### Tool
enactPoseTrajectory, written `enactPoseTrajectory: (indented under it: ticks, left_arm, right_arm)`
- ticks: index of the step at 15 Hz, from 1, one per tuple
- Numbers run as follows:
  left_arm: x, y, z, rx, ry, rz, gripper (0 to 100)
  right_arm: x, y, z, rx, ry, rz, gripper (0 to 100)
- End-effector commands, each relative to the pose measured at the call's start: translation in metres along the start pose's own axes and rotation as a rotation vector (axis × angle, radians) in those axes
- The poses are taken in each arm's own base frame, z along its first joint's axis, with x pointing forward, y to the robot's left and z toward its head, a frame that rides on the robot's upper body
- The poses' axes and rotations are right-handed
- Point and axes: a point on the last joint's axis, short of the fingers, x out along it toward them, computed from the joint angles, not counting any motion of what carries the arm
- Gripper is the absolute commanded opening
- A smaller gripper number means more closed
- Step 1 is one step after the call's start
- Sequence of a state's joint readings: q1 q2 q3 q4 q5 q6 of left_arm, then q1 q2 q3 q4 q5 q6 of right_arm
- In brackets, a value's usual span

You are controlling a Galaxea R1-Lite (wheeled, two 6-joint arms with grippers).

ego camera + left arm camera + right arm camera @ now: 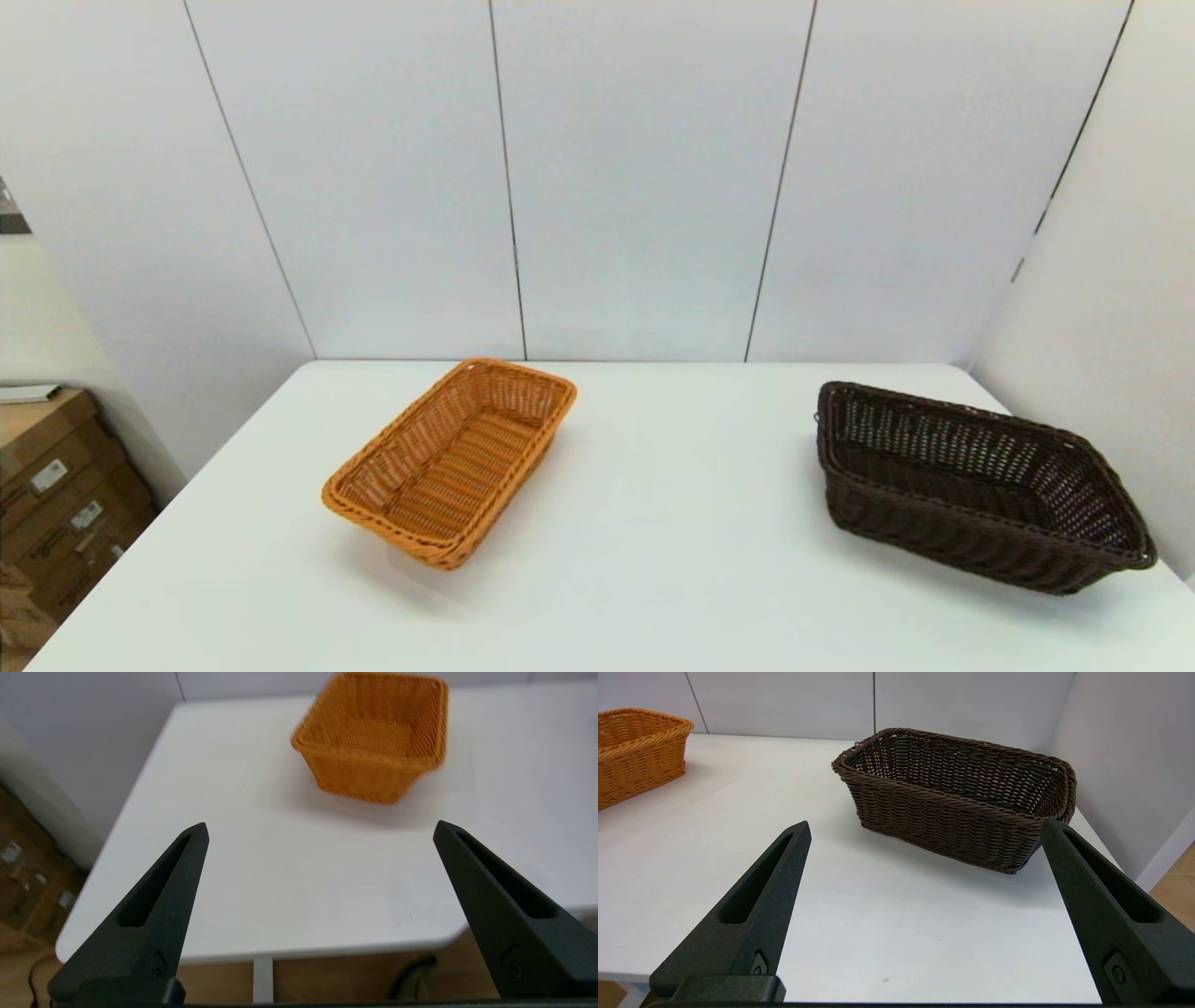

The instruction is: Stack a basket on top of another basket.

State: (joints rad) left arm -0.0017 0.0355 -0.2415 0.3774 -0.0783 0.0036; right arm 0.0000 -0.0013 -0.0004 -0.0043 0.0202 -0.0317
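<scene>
**Both baskets waiting, nothing picked up yet**

White wall panels are closing in the back and the robot's right side of a broad white bench (653,523), and the two baskets are sitting on it well apart. Toward the robot's right, near the bench's corner by the side wall, the dark brown basket (971,481) is lying empty and skewed. Toward the left of the middle, the orange-tan basket (453,457) is resting flat, also empty, angled with one short end toward the robot.

Neither arm is reaching into the head view. The right claw (924,830) is hanging wide open off the near edge, facing the dark basket's long side. The left claw (320,828) is gaping just as wide, short of the orange one.

To my eye the job is only starting: the approach. Next, the left claw would need to close on the orange rim, lift, and carry it across.
</scene>
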Motion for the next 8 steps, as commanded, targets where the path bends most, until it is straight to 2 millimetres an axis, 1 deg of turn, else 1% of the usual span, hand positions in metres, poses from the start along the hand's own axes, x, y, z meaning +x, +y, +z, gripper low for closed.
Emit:
enactPoseTrajectory:
  ticks: [1, 3, 4, 5, 6, 7, 8]
  left_arm:
    - [0.007, 0.000, 0.044, -0.020, 0.228, -0.008, 100]
    - [0.018, 0.002, 0.078, -0.033, 0.401, 0.008, 100]
    - [0.031, 0.003, 0.098, -0.047, 0.490, 0.011, 100]
    - [0.052, 0.005, 0.123, -0.103, 0.592, 0.030, 100]
    - [0.070, 0.007, 0.140, -0.168, 0.677, 0.050, 100]
    - [0.095, 0.009, 0.157, -0.238, 0.767, 0.080, 100]
    - [0.127, 0.012, 0.170, -0.329, 0.851, 0.127, 100]
  right_arm:
    - [0.000, 0.000, 0.000, -0.001, 0.000, 0.001, 100]
    - [0.000, 0.000, 0.000, 0.000, 0.001, 0.000, 100]
    - [0.000, 0.000, 0.000, 0.000, 0.001, 0.001, 100]
    - [0.000, 0.000, 0.000, 0.000, 0.001, 0.001, 100]
    - [0.000, 0.000, 0.000, 0.000, 0.001, 0.001, 100]
    - [0.000, 0.000, 0.000, 0.000, 0.001, 0.000, 100]
    - [0.000, 0.000, 0.000, 0.000, 0.001, 0.001, 100]
